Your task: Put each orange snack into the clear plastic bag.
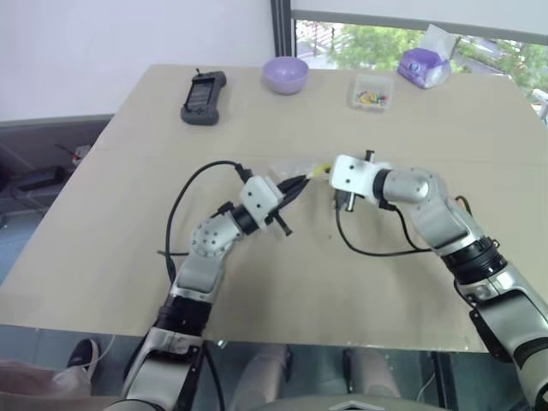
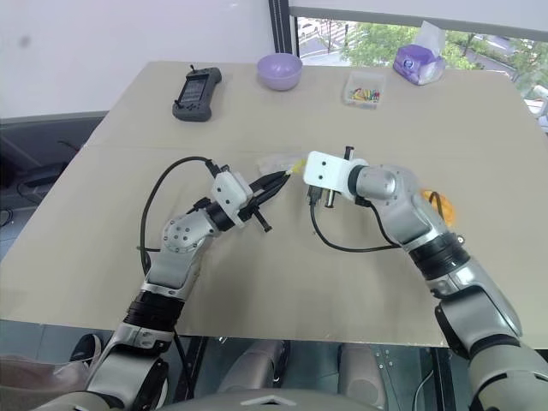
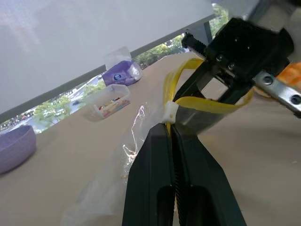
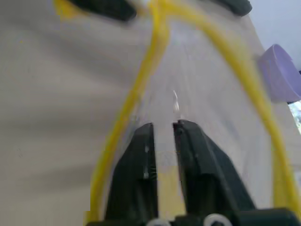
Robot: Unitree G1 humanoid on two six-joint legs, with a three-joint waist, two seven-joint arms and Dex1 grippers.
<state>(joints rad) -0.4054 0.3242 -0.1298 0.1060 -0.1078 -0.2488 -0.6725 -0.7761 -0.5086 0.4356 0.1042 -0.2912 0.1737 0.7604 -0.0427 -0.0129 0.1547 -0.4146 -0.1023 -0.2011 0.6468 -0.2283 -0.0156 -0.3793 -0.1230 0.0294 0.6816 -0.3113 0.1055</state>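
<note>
The clear plastic bag [image 1: 289, 166] lies crinkled on the table [image 1: 120, 197], its yellow strip [image 3: 207, 104] pulled up into a loop. My left gripper [image 3: 170, 126] is shut on that strip at the bag's mouth. From the other side my right gripper [image 4: 162, 128] reaches into the yellow loop, its fingers a little apart with nothing solid between them. Orange snacks lie on the table behind my right forearm, mostly hidden by it; an edge of the orange snacks [image 3: 292, 74] also peeks past the right gripper in the left wrist view.
At the table's far edge stand a black handheld controller [image 1: 203, 97], a purple bowl [image 1: 284, 74], a small clear box of colourful bits [image 1: 371, 92] and a purple tissue pack [image 1: 421, 67]. Black cables loop off both wrists over the table.
</note>
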